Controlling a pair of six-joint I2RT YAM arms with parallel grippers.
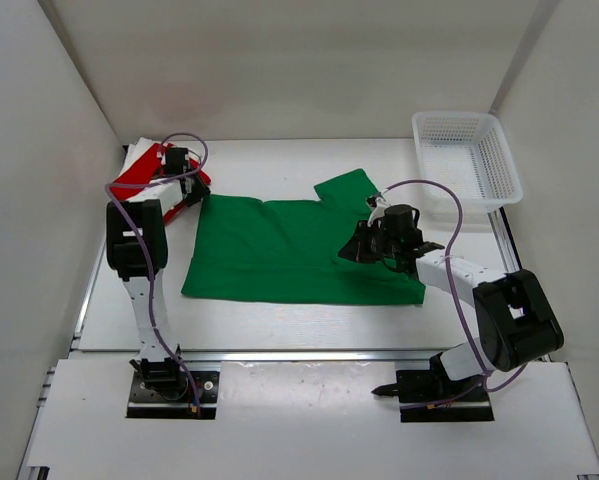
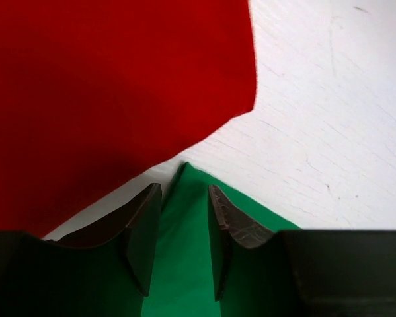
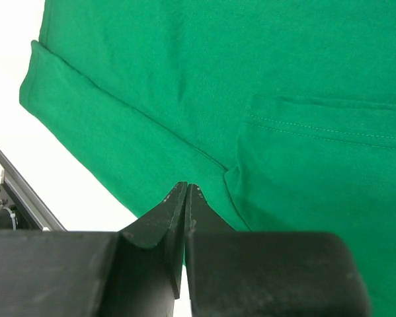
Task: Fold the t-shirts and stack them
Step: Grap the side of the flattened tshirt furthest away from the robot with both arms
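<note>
The green t-shirt (image 1: 299,245) lies spread flat mid-table, with one sleeve sticking out at its far right. At the back left, the red t-shirt (image 1: 139,182) rests on the white t-shirt (image 1: 139,152). My left gripper (image 1: 184,190) is at the green shirt's far left corner. In the left wrist view it (image 2: 184,191) is open, the green corner (image 2: 184,224) lying between and under its fingers, with the red shirt (image 2: 105,99) just beyond. My right gripper (image 1: 354,245) hovers over the green shirt's right side. It (image 3: 186,186) is shut with nothing in it, above green cloth (image 3: 204,79).
A white lattice basket (image 1: 464,160) stands at the back right. White walls enclose the table on three sides. A metal rail (image 3: 19,191) runs along the table's edge in the right wrist view.
</note>
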